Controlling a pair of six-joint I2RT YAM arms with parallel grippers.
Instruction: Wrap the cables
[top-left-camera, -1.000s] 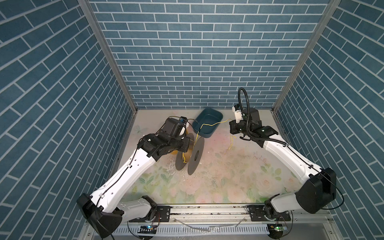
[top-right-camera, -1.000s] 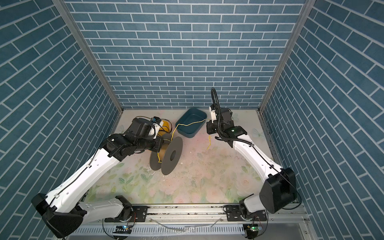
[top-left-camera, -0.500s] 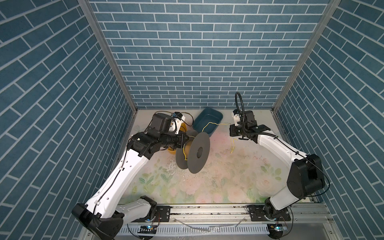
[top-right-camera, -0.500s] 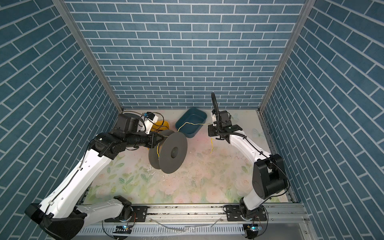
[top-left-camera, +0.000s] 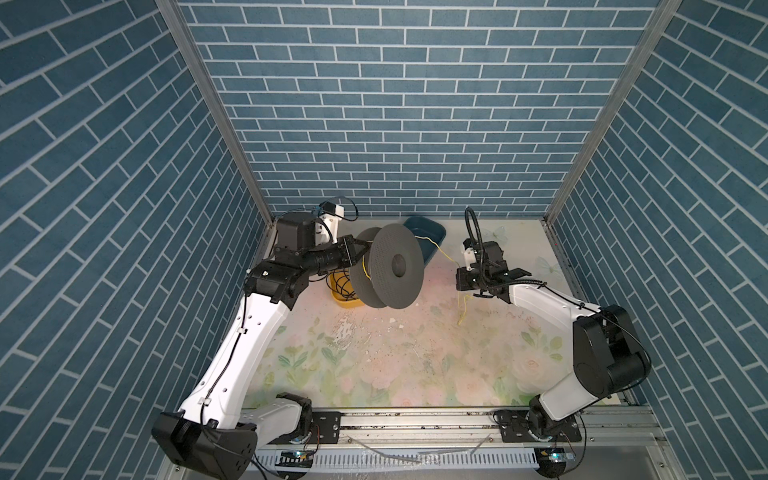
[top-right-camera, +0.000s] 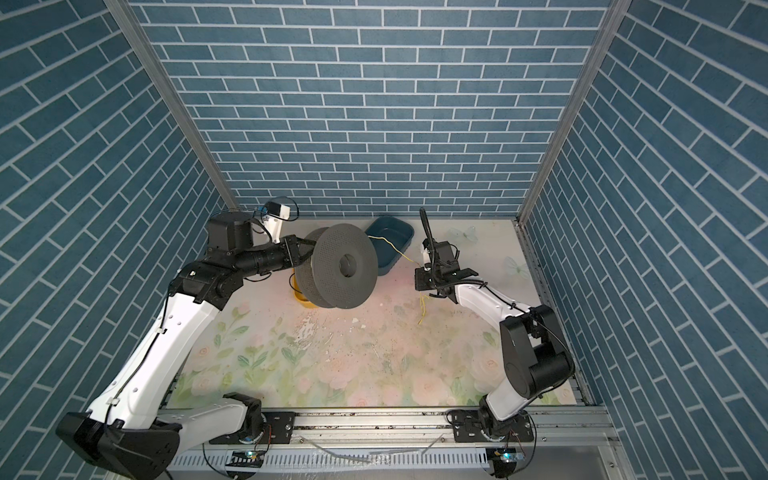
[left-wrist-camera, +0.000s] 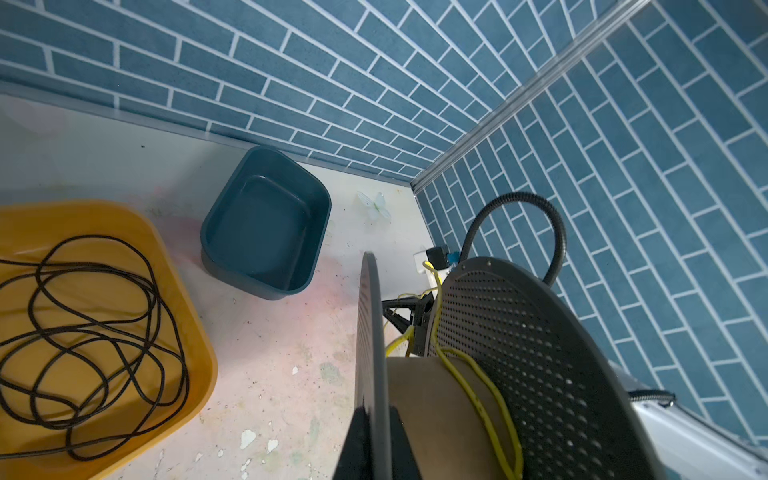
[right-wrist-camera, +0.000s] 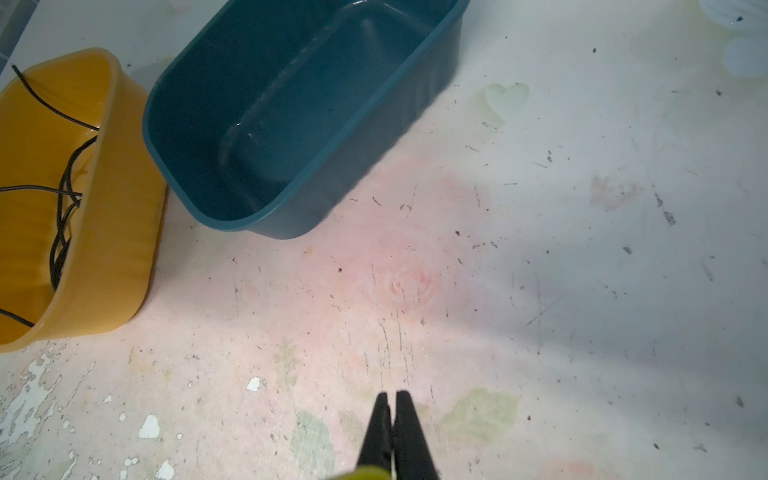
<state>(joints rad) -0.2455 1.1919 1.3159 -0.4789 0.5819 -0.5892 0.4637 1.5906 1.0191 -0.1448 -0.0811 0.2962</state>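
Left gripper (left-wrist-camera: 371, 446): fingers clamped on either side of one flange of the spool (top-left-camera: 395, 266), holding it off the table (top-left-camera: 395, 365) with both flanges upright.
Spool: dark grey, perforated flanges, tan core; it hangs above the yellow tub (top-left-camera: 345, 301).
Yellow cable (left-wrist-camera: 482, 399): a few turns lie around the core. In both top views one strand (top-left-camera: 440, 251) runs from the spool across to the right arm, and a loose end (top-right-camera: 422, 309) hangs down to the table.
Right gripper (right-wrist-camera: 392, 397): fingers pressed together, tips pointing at the table; a yellow-green blur sits at their base, consistent with the cable pinched there.
Yellow tub: contains a tangle of black wires (left-wrist-camera: 83, 332).
Blue tub (right-wrist-camera: 374, 166): just beside the yellow tub, near the back wall.
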